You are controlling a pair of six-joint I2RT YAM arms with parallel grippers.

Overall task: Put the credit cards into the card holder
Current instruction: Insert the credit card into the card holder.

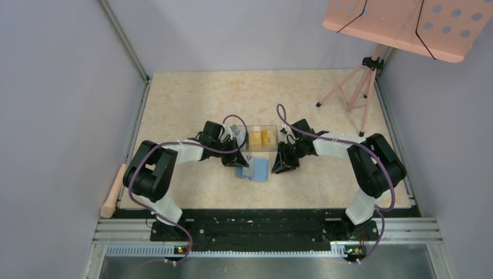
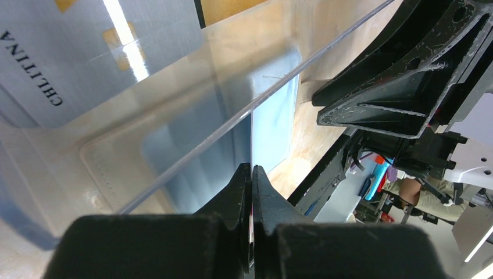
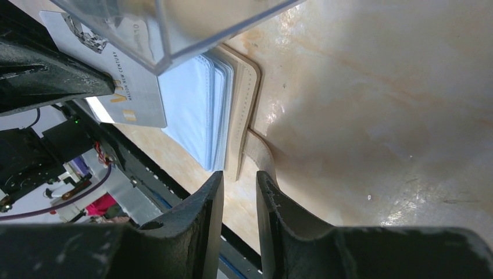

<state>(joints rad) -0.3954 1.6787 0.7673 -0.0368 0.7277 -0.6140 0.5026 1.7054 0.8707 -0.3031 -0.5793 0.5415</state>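
The card holder [image 1: 258,170] lies open on the table with its blue pockets [image 3: 197,110] up and its beige edge and snap tab [image 3: 256,152] towards my right gripper. My left gripper [image 1: 238,158] is at the holder's left side. Its jaws [image 2: 252,170] are shut on a thin silver-grey credit card [image 3: 125,87], which is edge-on in the left wrist view and hangs over the pockets. Golden-yellow credit cards [image 1: 261,139] lie in the clear box [image 1: 260,128] just behind the holder. My right gripper [image 1: 286,160] is low at the holder's right edge. Its jaws [image 3: 239,174] are narrowly open and empty.
A pink perforated music stand [image 1: 407,23] on tripod legs [image 1: 349,93] stands at the back right. A wooden handle [image 1: 112,192] lies off the table's left edge. The clear box wall [image 2: 232,116] is close in front of my left gripper.
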